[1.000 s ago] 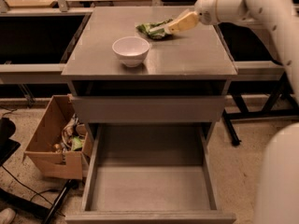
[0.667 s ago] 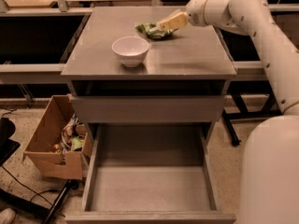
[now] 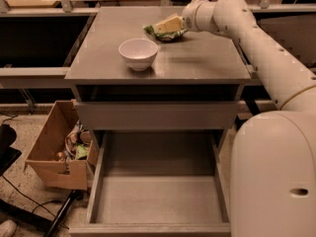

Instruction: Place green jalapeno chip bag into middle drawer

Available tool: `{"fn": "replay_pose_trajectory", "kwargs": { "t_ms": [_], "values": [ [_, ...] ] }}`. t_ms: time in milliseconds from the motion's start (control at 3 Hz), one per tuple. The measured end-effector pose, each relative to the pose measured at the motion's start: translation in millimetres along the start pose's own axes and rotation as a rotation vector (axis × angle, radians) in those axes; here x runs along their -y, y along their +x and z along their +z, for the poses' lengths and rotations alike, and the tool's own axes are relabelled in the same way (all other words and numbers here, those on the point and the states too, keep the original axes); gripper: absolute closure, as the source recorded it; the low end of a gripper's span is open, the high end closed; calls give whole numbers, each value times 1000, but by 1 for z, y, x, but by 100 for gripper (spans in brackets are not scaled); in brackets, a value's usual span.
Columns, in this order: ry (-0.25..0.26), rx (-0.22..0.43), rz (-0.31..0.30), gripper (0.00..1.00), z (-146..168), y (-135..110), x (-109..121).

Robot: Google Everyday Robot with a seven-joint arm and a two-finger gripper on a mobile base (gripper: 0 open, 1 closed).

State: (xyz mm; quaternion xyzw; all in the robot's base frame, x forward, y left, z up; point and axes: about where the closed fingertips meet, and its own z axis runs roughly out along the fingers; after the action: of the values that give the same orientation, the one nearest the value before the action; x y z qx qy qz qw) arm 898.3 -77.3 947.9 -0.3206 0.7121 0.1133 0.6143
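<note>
The green jalapeno chip bag point(image 3: 172, 35) lies at the back of the grey cabinet top point(image 3: 197, 58), behind and right of the white bowl. My gripper point(image 3: 165, 26) reaches in from the right and lies low over the bag, covering most of it; only the bag's green edges show. The middle drawer point(image 3: 158, 201) is pulled out at the bottom of the view, a wide grey tray with nothing in it.
A white bowl point(image 3: 138, 53) stands on the top, front left of the bag. A shut drawer front point(image 3: 158, 115) sits above the open drawer. A cardboard box point(image 3: 57, 149) with clutter stands on the floor to the left. My white arm point(image 3: 274, 177) fills the lower right.
My arm has swung left and the gripper has moved further over the bag. The bag, the bowl and the drawer have stayed where they were.
</note>
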Motion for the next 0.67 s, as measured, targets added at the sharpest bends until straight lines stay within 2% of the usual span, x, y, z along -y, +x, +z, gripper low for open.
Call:
{"fn": "replay_pose_trajectory", "kwargs": {
  "t_ms": [333,667],
  "values": [
    [47,-94,54,0,23,31,7],
    [62,-158,99,0,44,56,11]
  ]
}}
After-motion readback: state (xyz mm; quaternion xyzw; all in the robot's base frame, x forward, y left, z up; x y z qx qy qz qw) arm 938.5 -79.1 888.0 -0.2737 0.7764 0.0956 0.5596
